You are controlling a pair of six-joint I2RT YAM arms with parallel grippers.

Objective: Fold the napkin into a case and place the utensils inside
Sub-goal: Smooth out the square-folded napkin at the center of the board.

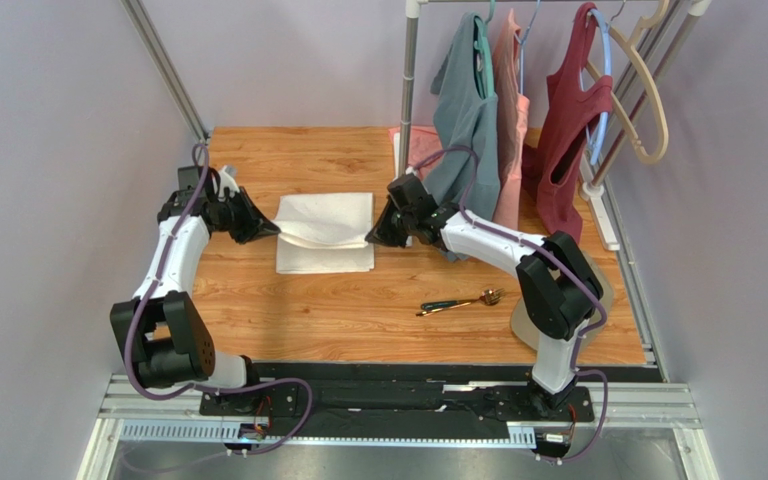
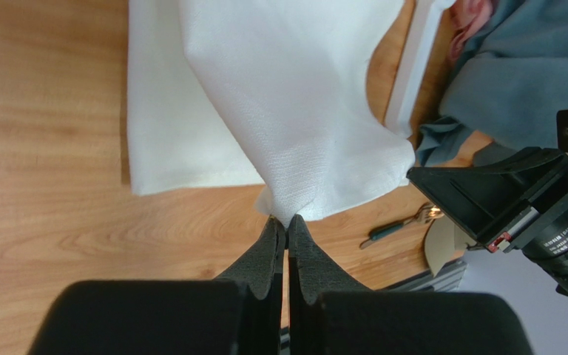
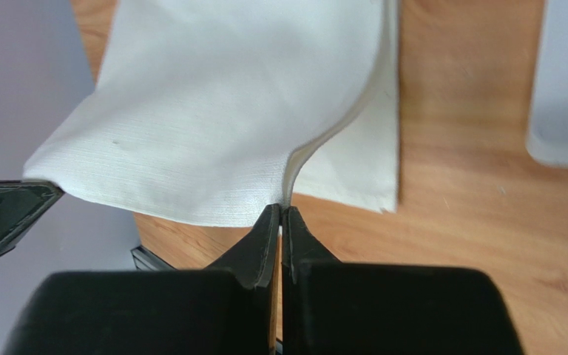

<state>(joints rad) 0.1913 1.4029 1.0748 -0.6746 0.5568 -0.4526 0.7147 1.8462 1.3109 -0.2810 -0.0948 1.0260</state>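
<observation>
The left claw [image 2: 287, 222] is closed tight on one edge of the white napkin [image 1: 325, 215], and the right claw [image 3: 279, 211] pinches the opposite edge. The upper layer hangs lifted between both claws. The utensils [image 1: 461, 302] lie on the desk [image 1: 358, 330] to the right, apart from the napkin.

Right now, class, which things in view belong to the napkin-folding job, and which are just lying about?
Job: napkin; utensils; left gripper and right gripper, both shut on the napkin's lifted edge.
Just about: clothes rack; grey-blue top; pink garment; maroon top; beige hanger.
</observation>
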